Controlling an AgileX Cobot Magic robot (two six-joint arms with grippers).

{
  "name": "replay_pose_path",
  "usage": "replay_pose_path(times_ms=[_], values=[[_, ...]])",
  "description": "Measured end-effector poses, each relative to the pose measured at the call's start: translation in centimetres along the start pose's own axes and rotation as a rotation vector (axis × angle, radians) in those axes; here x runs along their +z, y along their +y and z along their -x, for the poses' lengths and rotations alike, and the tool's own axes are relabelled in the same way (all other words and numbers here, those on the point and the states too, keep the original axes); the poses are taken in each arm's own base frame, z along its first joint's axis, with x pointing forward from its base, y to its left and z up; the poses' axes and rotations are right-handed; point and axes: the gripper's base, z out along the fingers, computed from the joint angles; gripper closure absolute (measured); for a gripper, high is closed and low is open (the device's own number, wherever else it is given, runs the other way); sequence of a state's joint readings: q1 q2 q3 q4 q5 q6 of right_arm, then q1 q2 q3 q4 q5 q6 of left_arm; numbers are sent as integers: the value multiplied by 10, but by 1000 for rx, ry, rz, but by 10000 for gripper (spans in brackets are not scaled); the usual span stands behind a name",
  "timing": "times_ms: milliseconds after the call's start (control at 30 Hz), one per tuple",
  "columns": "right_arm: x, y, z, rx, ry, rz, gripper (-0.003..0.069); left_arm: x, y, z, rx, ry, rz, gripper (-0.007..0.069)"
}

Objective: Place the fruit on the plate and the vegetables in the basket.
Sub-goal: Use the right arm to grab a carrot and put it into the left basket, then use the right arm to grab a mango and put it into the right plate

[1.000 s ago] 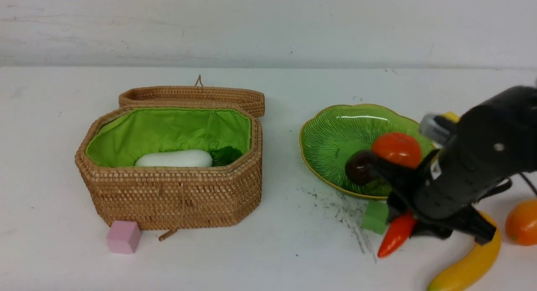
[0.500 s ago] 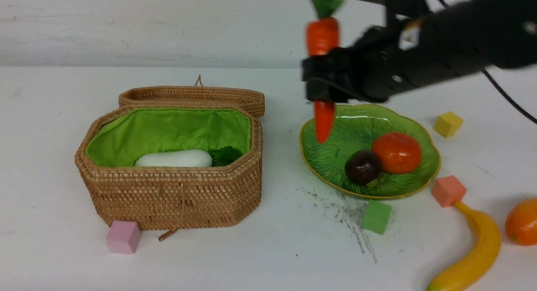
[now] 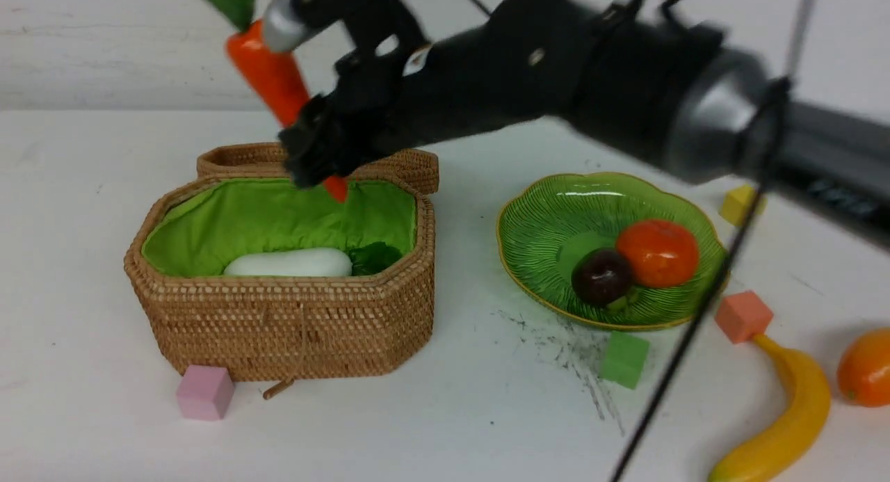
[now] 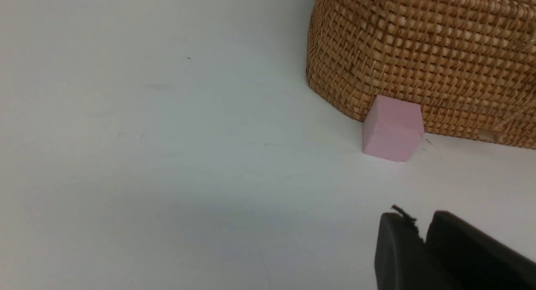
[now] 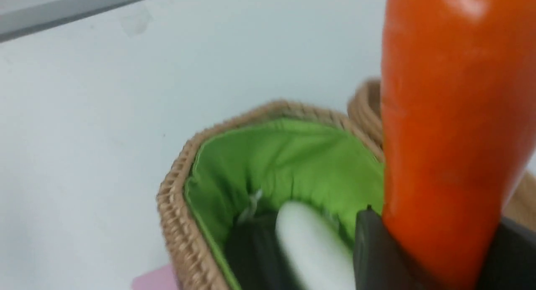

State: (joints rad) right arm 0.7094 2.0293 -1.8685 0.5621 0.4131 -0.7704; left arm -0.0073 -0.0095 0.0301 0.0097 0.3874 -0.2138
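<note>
My right gripper is shut on the orange-red carrot, held tilted above the back of the open woven basket; the carrot fills the right wrist view. The white radish lies in the basket on the green lining. The green plate holds the round orange fruit and the dark purple fruit. The banana and the orange mango lie on the table at the front right. My left gripper is slightly open and empty, near the basket's left front corner. The eggplant lies in the basket beside the white radish.
A pink cube sits against the basket's front left corner and shows in the left wrist view. A green cube, a salmon cube and a yellow cube lie around the plate. The basket lid stands open behind.
My right gripper lifted the carrot from the table beside the plate, raised it high, and carried it left from over the plate to above the basket.
</note>
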Motion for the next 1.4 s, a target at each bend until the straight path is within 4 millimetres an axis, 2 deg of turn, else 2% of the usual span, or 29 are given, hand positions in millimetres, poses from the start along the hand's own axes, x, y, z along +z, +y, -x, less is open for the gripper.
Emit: replay_pose_path(times_ms=[67, 100, 200, 400, 467, 500, 533, 600, 667, 767, 900, 933, 1000, 1067, 1100, 1133, 1167, 1233, 1267, 1333, 1367, 1400], values=[[23, 6, -17, -110, 14, 12, 370, 0, 0, 0, 0, 0, 0, 528], [40, 10, -35, -188, 55, 38, 370, 0, 0, 0, 0, 0, 0, 526], [60, 17, -64, -250, 137, 104, 370, 0, 0, 0, 0, 0, 0, 526], [61, 18, -66, -136, 158, 114, 361, 0, 0, 0, 0, 0, 0, 524], [61, 18, -66, -104, 160, 112, 302, 0, 0, 0, 0, 0, 0, 522], [61, 18, -66, -102, 160, 111, 294, 0, 0, 0, 0, 0, 0, 522], [60, 18, -65, -86, 160, 110, 228, 0, 0, 0, 0, 0, 0, 522], [59, 18, -64, -81, 158, 108, 158, 0, 0, 0, 0, 0, 0, 522], [55, 18, -60, -91, 157, 108, 32, 0, 0, 0, 0, 1, 0, 517], [46, 18, -52, -118, 162, 115, -16, 0, 0, 0, 0, 1, 0, 512], [26, 14, -36, -141, 168, 132, -6, 0, 0, 0, 0, 1, 0, 511], [9, 10, -26, -148, 180, 137, 11, 0, 0, 0, 0, 1, 0, 511], [-11, 5, -16, -138, 203, 138, 33, 0, 0, 0, 0, 1, 0, 509], [-46, -8, -2, -113, 251, 111, 61, 0, 0, 0, 0, 1, 0, 507], [-57, -12, 0, -87, 284, 103, 71, 0, 0, 0, 0, 1, 0, 505], [-83, -25, 5, -63, 333, 52, 81, 0, 0, 0, 0, 1, 0, 503], [-95, -30, 5, -32, 373, 29, 86, 0, 0, 0, 0, 1, 0, 503], [-144, -60, 5, 35, 481, -134, 92, 0, 0, 0, 0, 1, 0, 501], [-148, -63, 4, 43, 498, -146, 92, 0, 0, 0, 0, 1, 0, 501], [-197, -98, -4, 158, 571, -351, 96, 0, 0, 0, 0, 1, 0, 501], [-205, -103, -5, 186, 571, -387, 96, 0, 0, 0, 0, 1, 0, 501], [-224, -117, -11, 274, 577, -469, 96, 0, 0, 0, 0, 1, 0, 501]])
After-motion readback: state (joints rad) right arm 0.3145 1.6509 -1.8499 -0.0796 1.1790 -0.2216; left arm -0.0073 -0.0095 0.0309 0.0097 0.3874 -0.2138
